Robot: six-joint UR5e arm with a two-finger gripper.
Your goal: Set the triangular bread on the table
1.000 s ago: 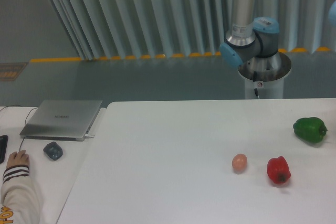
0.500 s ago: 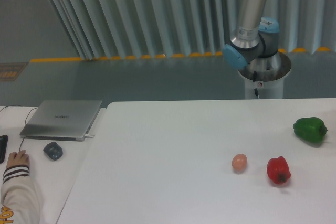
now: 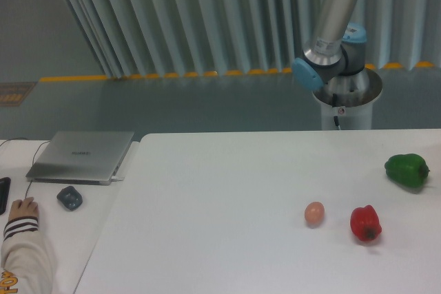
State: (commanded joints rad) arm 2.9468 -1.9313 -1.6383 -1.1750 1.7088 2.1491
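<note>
The large white table point(image 3: 227, 204) fills the lower right of the camera view. The triangular bread is out of view. Only the base and lower links of my arm point(image 3: 331, 39) show behind the table's far edge, with the upper link leaning up and to the right out of the frame. My gripper is not in view.
A small tan egg point(image 3: 314, 213), a red pepper point(image 3: 365, 223) and a green pepper point(image 3: 406, 169) lie on the right part of the table. On the adjoining desk at left are a grey laptop point(image 3: 83, 155), a dark mouse point(image 3: 69, 197) and a person's hand point(image 3: 22, 210).
The arm's upper link has swung from upright to leaning rightward. Nothing on the table has moved.
</note>
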